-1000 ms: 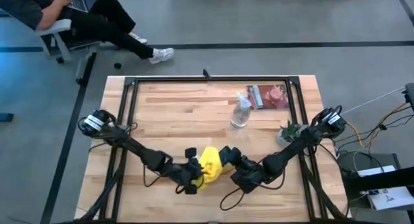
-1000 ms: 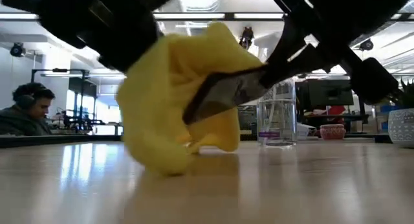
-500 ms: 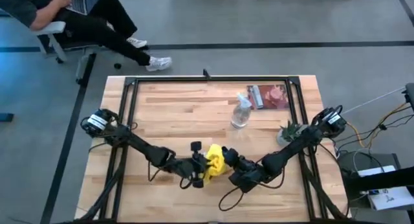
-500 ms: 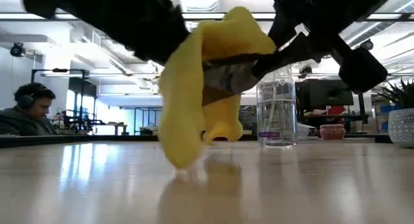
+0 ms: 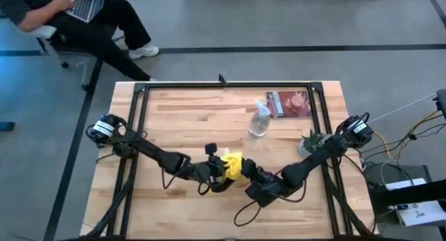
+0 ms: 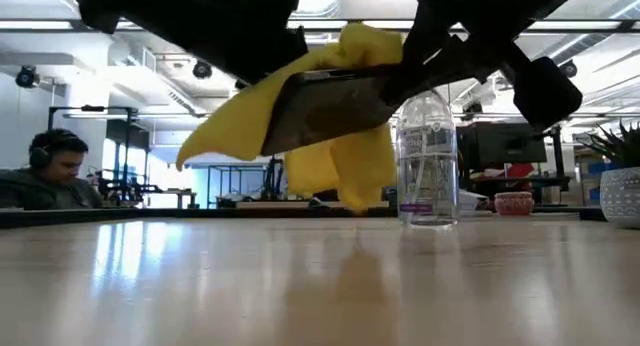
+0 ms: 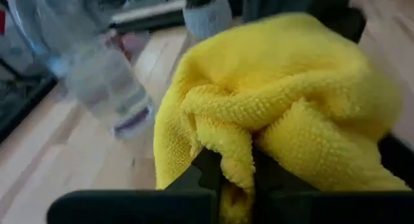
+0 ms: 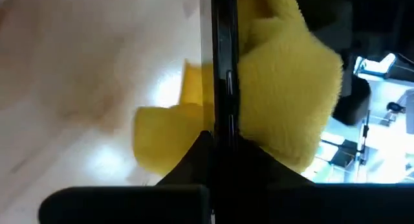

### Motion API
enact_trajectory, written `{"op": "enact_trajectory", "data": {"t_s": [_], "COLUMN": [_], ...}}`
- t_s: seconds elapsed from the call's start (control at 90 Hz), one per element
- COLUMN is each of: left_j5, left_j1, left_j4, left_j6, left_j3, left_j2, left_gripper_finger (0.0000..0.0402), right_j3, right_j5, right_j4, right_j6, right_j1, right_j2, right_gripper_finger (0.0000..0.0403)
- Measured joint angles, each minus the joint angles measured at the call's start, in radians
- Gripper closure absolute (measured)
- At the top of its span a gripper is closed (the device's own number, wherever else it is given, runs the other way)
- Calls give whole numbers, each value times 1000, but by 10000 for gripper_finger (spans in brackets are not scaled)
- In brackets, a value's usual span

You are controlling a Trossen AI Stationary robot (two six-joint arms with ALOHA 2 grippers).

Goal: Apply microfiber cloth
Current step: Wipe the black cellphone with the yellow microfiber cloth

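The yellow microfiber cloth (image 5: 233, 164) hangs bunched near the table's front middle, draped over a black phone (image 6: 330, 104). The phone is a dark slab, tilted in the low view and seen edge-on in the right wrist view (image 8: 224, 62). My left gripper (image 5: 221, 173) is shut on the cloth from the table's left. My right gripper (image 5: 249, 175) is shut on the phone from the right. In the low view the cloth (image 6: 345, 161) and the phone hang clear of the table. My left gripper pinches a bunched fold of the cloth (image 7: 237, 172) between its two fingers; the number of layers does not show. The cloth bulges out beyond the fingers, lies over the phone, and its loose ends (image 6: 360, 191) hang slack above the table. My right gripper pinches the phone at its near end (image 8: 218, 136) between its two fingers, which lie along the phone. The phone juts out from the fingers, tilted and lifted clear of the table. Yellow cloth (image 8: 291, 81) lies against one of its faces.
A clear spray bottle (image 5: 259, 121) stands behind the grippers toward the far right. A reddish flat packet (image 5: 289, 103) lies at the far right, with a small potted plant (image 5: 313, 140) nearer the right edge. A person (image 5: 77, 11) sits beyond the table's far left corner.
My left gripper has gone toward the table's right edge and up with the cloth, dragging it over the phone. The cloth's lower end, which touched the table a second ago, now hangs clear. The phone has tipped closer to level in my right gripper.
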Motion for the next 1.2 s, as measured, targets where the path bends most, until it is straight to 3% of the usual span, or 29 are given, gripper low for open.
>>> {"op": "enact_trajectory", "data": {"t_s": [0.178,0.322,0.522,0.678,0.789,1.011,1.144,1.2], "left_j5": [36,67,63,28,-28,-16,-12,39], "left_j1": [-59,-125,-188,-197,-197,-198,-191,-181], "left_j4": [-227,-237,-296,-502,-592,-506,-250,-134], "left_j6": [-184,-256,-289,-385,-411,-264,-77,9], "left_j3": [-9,-7,-6,-6,-6,-6,-6,-6], "left_j2": [-15,-21,-39,-91,-138,-225,-224,-199], "left_gripper_finger": [392,392,392,392,392,392,392,392], "right_j3": [24,50,61,51,47,23,19,21], "right_j5": [41,116,79,72,-7,-61,-104,-105], "right_j4": [16,26,18,2,-10,-21,-20,-15], "right_j6": [-11,9,-17,-26,-23,-23,-27,-28], "right_j1": [2,-4,-1,-4,-3,-18,-33,-43], "right_j2": [-12,-11,-9,-7,-7,6,28,40], "right_gripper_finger": [392,392,392,392,393,393,393,393]}}
